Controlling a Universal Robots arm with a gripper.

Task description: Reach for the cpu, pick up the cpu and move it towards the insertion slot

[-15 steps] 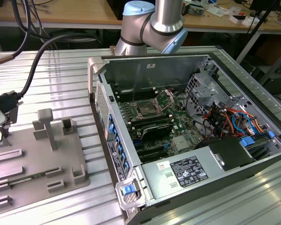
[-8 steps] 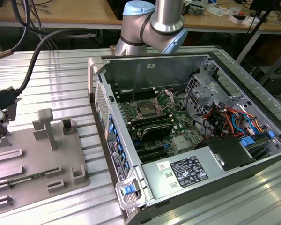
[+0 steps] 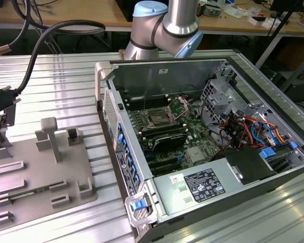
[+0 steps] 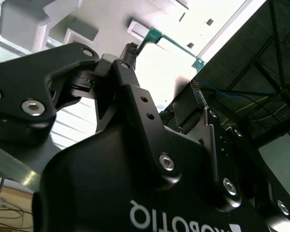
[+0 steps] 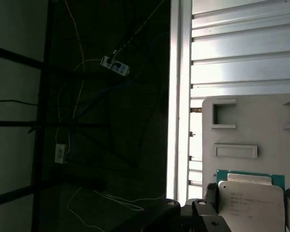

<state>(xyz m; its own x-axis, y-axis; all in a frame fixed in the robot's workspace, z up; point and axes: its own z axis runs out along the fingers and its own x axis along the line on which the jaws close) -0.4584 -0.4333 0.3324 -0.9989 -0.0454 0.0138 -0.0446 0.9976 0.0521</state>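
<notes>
**Item 1: claw**. Black, two-jawed, on the Universal Robots arm. In the exterior view it stands at that view's far left, over the fixture plate. In the first wrist view it straddles the cpu, one jaw at either edge. It is clenched on the chip. This placement suits an edge grasp that spares the printed top.

**Item 2: cpu**. Flat square chip with a silvery lid and a thin green rim. It is lid up above the grey fixture plate, near raised rectangular pockets. It is lifted clear of the plate. A flat, face-up pose leaves both edges to the jaws.

**Item 3: insertion slot**. Silver-framed socket with a dark centre on the motherboard, with wire levers beside it. It is well apart from the cpu, towards the exterior view's right. The exposed centre suggests it is ready to receive the chip.

**Item 4: computer case**. It lies on its side with the panel off, so the board faces upward for access from above. A grey heatsink sits on the near side of the slot.

**Item 5: counter**. Ribbed aluminium, carrying both plate and case.
</notes>
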